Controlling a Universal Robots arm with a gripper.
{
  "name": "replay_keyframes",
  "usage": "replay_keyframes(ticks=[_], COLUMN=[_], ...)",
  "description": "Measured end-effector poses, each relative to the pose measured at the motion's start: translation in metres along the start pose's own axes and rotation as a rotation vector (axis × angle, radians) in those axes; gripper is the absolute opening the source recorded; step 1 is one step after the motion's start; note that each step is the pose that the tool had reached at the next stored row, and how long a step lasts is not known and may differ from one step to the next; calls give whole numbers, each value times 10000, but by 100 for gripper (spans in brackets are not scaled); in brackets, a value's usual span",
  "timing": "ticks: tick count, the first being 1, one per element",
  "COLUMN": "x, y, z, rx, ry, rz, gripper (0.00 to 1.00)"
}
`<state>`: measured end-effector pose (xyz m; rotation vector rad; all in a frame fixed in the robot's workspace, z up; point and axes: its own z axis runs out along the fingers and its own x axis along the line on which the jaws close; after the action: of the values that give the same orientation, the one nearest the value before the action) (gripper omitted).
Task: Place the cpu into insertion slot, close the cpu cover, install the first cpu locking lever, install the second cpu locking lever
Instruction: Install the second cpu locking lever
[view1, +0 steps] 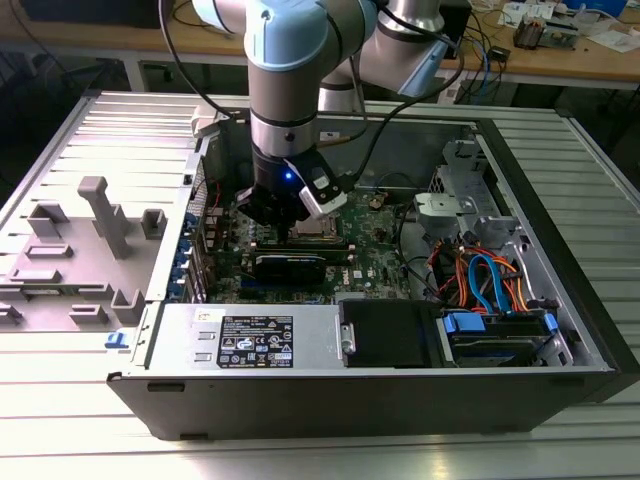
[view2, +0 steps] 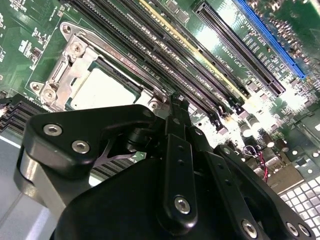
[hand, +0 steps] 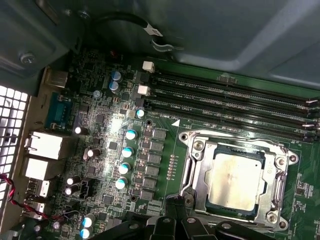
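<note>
In both wrist views the cpu, a dull silver square, lies flat in the insertion slot on the green board. The shiny cpu cover lies down around it, framing the chip through its window. Thin metal locking levers run along the frame's sides; I cannot tell whether they are latched. My black gripper hangs just beside one edge of the socket, fingers drawn together with nothing seen between them. In the exterior view the gripper is low inside the open computer case, over the socket.
Long black memory slots run beside the socket. Capacitors and rear ports stand on its other side. A black card, a power supply, drive bays and orange and blue cables crowd the case.
</note>
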<state>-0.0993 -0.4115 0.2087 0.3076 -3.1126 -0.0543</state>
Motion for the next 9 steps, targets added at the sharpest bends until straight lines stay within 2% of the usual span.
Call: replay_keyframes(ticks=[9], x=[-6], y=[28], z=[47], rx=[-14], ry=[4], rz=[-219], gripper=[11])
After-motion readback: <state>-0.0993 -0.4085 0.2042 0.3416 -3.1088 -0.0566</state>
